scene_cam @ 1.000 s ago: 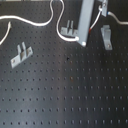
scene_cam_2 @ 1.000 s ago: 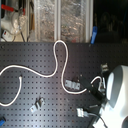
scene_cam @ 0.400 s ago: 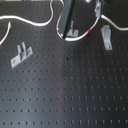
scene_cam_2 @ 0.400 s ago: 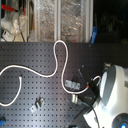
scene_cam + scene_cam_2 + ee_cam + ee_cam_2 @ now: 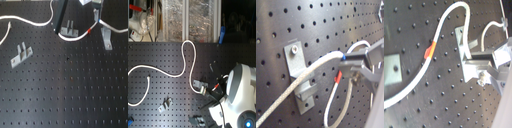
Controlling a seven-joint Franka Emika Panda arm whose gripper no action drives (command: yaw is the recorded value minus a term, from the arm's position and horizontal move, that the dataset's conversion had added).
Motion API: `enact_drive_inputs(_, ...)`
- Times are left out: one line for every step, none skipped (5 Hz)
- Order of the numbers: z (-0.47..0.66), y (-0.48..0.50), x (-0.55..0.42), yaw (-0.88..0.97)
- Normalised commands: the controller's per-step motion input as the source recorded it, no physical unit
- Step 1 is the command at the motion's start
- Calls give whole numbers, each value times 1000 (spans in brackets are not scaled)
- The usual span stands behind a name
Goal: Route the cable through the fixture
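Observation:
The white cable [image 5: 30,22] runs in from the first exterior view's left, passes the middle fixture [image 5: 70,31] and shows its red section [image 5: 89,32] just past it. From there it rises to my gripper [image 5: 94,9] at the top edge. In the first wrist view the cable [image 5: 303,82] lies across the metal fixture [image 5: 298,64] and ends between the fingertips [image 5: 358,56], with the red section [image 5: 338,77] to their left. My gripper [image 5: 348,59] is shut on the cable. In the second exterior view the cable [image 5: 187,47] loops toward a fixture [image 5: 200,86] beside the white arm [image 5: 240,90].
Two more metal fixtures stand on the black pegboard: one at the first exterior view's left [image 5: 20,54], one at its right [image 5: 106,38]. The dark arm link [image 5: 60,17] slants just left of the middle fixture. Clear bins [image 5: 188,17] line the back in the second exterior view.
The gripper is still near the top of the first exterior view, holding the cable. The red section now sits right beside the middle fixture.

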Motion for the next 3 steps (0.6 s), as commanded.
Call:
enact_drive_inputs(259, -346, 58, 257)
enact_drive_inputs(54, -228, -136, 220)
enact_drive_inputs(53, -76, -227, 257)
